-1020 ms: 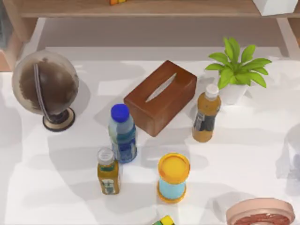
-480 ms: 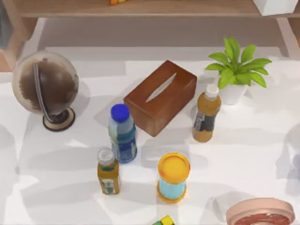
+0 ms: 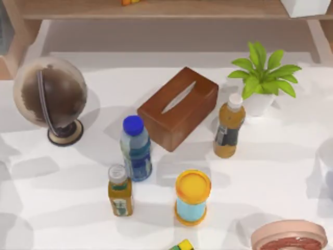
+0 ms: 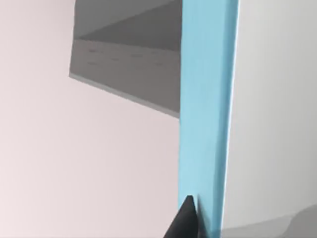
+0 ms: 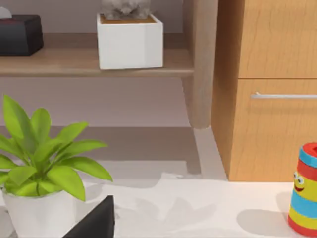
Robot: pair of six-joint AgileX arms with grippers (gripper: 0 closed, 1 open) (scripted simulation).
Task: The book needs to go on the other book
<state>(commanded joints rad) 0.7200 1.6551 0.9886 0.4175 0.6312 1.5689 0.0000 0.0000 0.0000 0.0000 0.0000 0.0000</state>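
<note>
Left gripper point(image 4: 190, 220) presses a dark finger against the blue book point(image 4: 205, 99); whether the fingers clamp it, I cannot tell. Risk: the upright book slips out, no second book visible below.

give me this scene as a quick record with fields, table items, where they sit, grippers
table centre: brown tissue box
top-view left: globe on a stand
top-view right: potted plant, orange bottle with white cap beside it
front of tissue box: blue-capped bottle, small amber bottle, yellow-lidded jar
books: not identifiable on the table
left wrist view: dark fingertip against a light blue edge
right wrist view: striped toy by a wooden cabinet
</note>
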